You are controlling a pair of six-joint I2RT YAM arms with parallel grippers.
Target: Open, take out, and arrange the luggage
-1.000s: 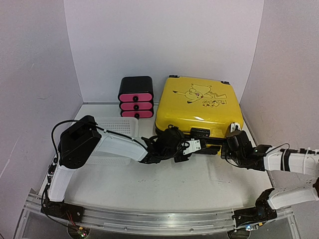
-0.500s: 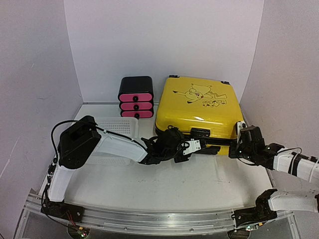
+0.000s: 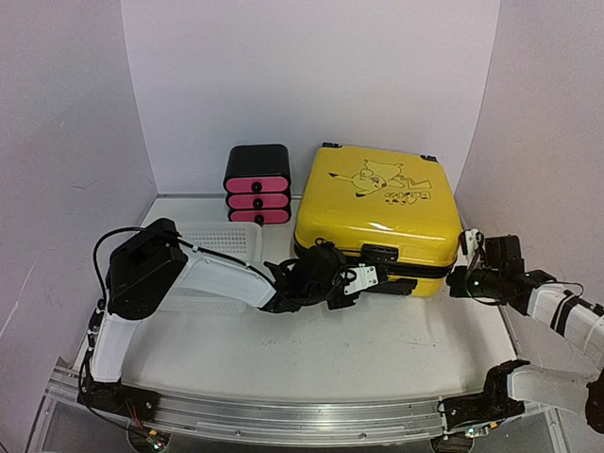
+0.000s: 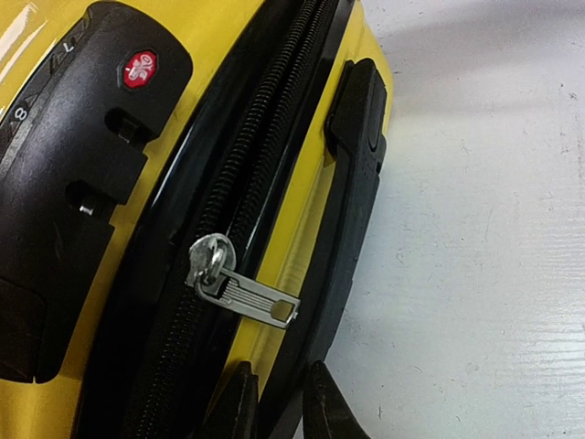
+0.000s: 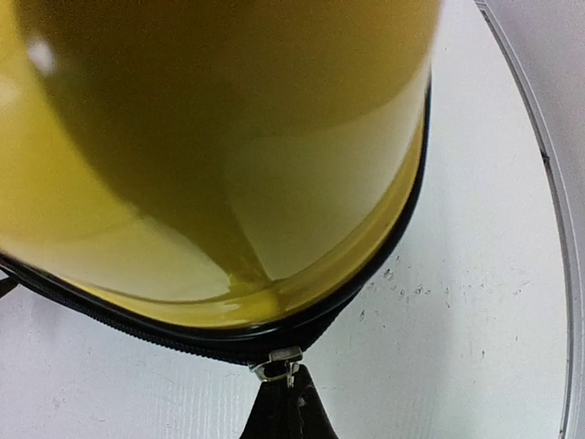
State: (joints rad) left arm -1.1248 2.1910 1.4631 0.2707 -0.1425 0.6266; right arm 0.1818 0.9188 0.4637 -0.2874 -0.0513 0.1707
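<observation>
The yellow luggage [image 3: 377, 203] lies flat at the back right, lid up, with its black cartoon drawing showing. My left gripper [image 3: 370, 276] is at the luggage's front edge, its fingers closed round the black side handle [image 4: 352, 183]. A loose silver zipper pull [image 4: 245, 293] lies on the black zipper band just above those fingers. My right gripper [image 3: 462, 267] is at the front right corner, shut on the other zipper pull, and its slider [image 5: 279, 364] sits on the band at the curve of the yellow shell [image 5: 219, 137].
A black-and-pink drawer box [image 3: 257, 184] stands left of the luggage at the back. A white mesh basket [image 3: 222, 241] lies under my left arm. The black combination lock [image 4: 82, 137] is beside the zipper. The right wall is close to my right arm.
My right gripper has moved right along the luggage's front edge to the front right corner, taking the zipper slider with it. My left gripper has stayed at the handle.
</observation>
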